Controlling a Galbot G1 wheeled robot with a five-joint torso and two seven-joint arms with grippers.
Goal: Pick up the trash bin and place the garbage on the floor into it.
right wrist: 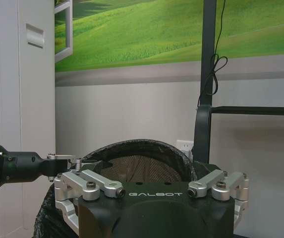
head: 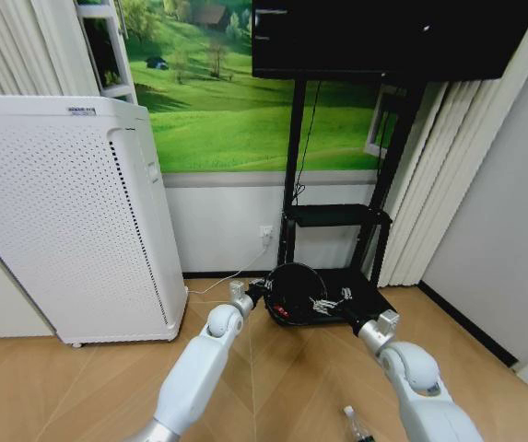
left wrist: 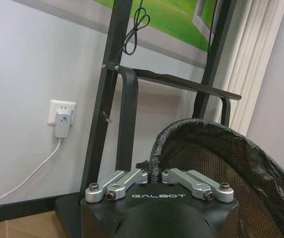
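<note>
The trash bin [head: 293, 287] looked light, its mesh wall thin and springy; I had the left gripper [left wrist: 154, 174] fingers pinching its lined rim, the best hold. Right gripper [right wrist: 154, 184] fingers stood spread.

This looks like a living-room-style indoor space, perhaps a staged home setting. A herringbone wooden floor [head: 291, 378] runs to a white wall carrying a large mural of green hills [head: 245, 101], with a black screen [head: 383, 37] mounted on a black stand [head: 337, 216] in front of it. A tall white perforated appliance [head: 61, 221] stands at one side, pale pleated curtains [head: 439, 175] hang at the other, and a plug sits in a wall socket [left wrist: 61, 117].
</note>
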